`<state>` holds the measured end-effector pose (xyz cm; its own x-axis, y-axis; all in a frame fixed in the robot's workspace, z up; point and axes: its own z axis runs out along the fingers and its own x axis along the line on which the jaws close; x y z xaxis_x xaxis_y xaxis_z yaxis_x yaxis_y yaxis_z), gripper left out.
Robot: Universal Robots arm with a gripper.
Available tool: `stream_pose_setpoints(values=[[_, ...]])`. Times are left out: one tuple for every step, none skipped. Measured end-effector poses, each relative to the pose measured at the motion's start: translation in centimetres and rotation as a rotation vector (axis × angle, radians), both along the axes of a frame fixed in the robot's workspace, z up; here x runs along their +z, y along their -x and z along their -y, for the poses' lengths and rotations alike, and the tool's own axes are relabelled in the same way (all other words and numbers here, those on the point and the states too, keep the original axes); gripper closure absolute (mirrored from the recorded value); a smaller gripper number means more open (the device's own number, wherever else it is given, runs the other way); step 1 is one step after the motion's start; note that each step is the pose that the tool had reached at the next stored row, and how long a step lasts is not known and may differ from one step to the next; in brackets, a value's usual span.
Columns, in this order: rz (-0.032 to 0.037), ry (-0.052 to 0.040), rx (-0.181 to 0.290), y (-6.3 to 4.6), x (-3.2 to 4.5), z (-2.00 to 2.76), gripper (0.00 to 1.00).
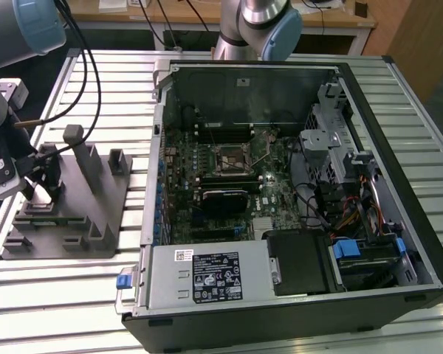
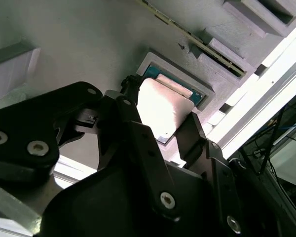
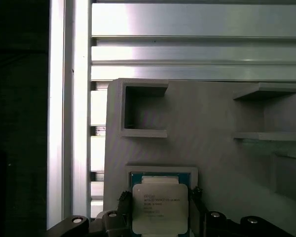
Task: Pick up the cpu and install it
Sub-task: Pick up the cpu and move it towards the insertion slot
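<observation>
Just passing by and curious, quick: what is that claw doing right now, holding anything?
Claw: its fingers sit on either side of the cpu at the grey fixture; whether they actually clamp it cannot be told.

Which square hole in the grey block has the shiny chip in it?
The framed recess with the cpu, between the gripper fingers. The other pockets in the grey block, like the one beside it, hold no chip.

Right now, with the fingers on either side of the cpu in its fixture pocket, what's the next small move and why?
Probably close the fingers gently on the cpu. In both wrist views they straddle its two opposite edges while it lies flat in the recessed pocket of the grey fixture, apparently not yet lifted. A squeeze seems due before any lift toward the motherboard socket.
</observation>
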<state>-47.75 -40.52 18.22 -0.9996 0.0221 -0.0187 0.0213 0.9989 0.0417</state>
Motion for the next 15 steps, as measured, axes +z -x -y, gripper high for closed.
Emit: stream_pose_setpoints(values=[[0.0, 0.0, 0.0, 0.0, 0.0, 0.0, 0.46], [0.0, 0.0, 0.0, 0.0, -0.01, 0.0, 0.46], [0.0001, -0.0001, 0.0, 0.0, -0.01, 0.0, 0.46], [0.0001, -0.0001, 0.0, 0.0, 0.0, 0.0, 0.46], [0.0004, -0.0003, 0.0, 0.0, 0.09, 0.0, 0.46], [0.0005, -0.0003, 0.0, 0.0, 0.27, 0.0, 0.46], [0.0001, -0.0001, 0.0, 0.0, 0.5, 0.0, 0.46], [0.0001, -0.0001, 0.0, 0.0, 0.71, 0.0, 0.46], [0.0001, -0.0001, 0.0, 0.0, 0.91, 0.0, 0.46], [0.0002, -0.0001, 0.0, 0.0, 1.13, 0.0, 0.46], [0.0002, -0.0001, 0.0, 0.0, 1.35, 0.0, 0.46], [0.0001, -0.0001, 0.0, 0.0, 1.58, 0.0, 0.46], [0.0001, -0.0001, 0.0, 0.0, 1.83, 0.0, 0.46], [0.0001, -0.0001, 0.0, 0.0, 2.08, 0.0, 0.46], [0.0002, -0.0001, 0.0, 0.0, 2.33, 0.0, 0.46]])
